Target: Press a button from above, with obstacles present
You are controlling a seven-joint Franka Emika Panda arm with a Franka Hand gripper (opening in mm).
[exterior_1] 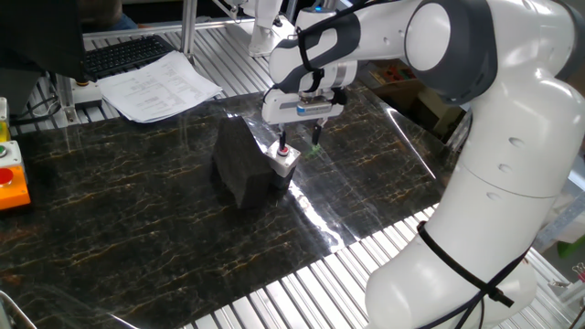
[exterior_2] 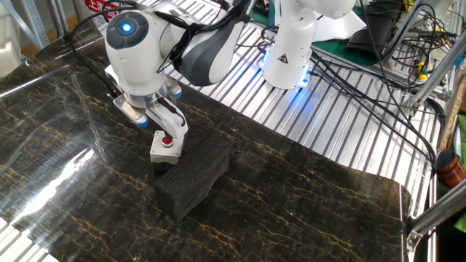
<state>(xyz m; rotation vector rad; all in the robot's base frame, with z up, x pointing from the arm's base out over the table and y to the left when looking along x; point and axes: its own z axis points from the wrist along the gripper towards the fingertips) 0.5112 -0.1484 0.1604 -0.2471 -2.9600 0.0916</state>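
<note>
From one fixed view you see the button (exterior_1: 283, 151) on its grey box, touching the black block (exterior_1: 241, 167) on the table (exterior_1: 137, 219), with the claw (exterior_1: 299, 143) spread wide and one finger right at the red cap. From the other fixed view, the claw (exterior_2: 164, 131) hangs just above the button (exterior_2: 167, 141). You seem mid-press; next, go straight down, clear of the block.
</note>
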